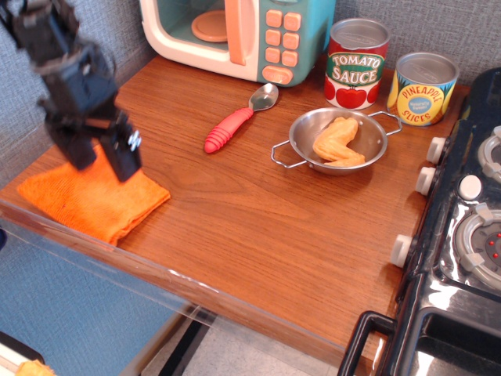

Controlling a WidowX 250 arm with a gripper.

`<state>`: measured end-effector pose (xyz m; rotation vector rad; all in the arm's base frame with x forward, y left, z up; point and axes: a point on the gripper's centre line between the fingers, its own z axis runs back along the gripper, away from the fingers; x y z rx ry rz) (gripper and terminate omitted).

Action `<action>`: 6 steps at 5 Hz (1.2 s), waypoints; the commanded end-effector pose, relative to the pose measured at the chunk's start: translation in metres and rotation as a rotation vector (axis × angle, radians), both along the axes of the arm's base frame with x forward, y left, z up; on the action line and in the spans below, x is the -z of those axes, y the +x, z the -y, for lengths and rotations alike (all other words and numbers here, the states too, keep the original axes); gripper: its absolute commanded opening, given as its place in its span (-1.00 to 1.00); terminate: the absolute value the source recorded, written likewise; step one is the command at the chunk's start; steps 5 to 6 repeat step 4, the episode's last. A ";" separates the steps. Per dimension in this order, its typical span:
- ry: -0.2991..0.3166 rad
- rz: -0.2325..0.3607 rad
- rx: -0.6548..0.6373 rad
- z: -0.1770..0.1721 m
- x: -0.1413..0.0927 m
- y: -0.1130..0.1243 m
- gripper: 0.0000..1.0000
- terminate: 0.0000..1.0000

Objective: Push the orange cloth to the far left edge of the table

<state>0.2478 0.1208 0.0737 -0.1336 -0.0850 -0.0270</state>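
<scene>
Observation.image shows you the flat bright orange microfibre cloth [92, 197] at the brown wood-grain counter [258, 211]'s left edge: soft, light, bunches easily; press its middle. Blurred fingers [124, 153] part wide, holding nothing.

orange cloth [92, 200]: ribbed fabric, seemingly matt | table [266, 219]: glossy wood-grain
</scene>
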 end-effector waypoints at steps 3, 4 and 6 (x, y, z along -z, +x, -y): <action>0.097 0.001 0.016 0.041 -0.011 0.055 1.00 -1.00; 0.097 0.001 0.016 0.041 -0.011 0.055 1.00 1.00; 0.097 0.001 0.016 0.041 -0.011 0.055 1.00 1.00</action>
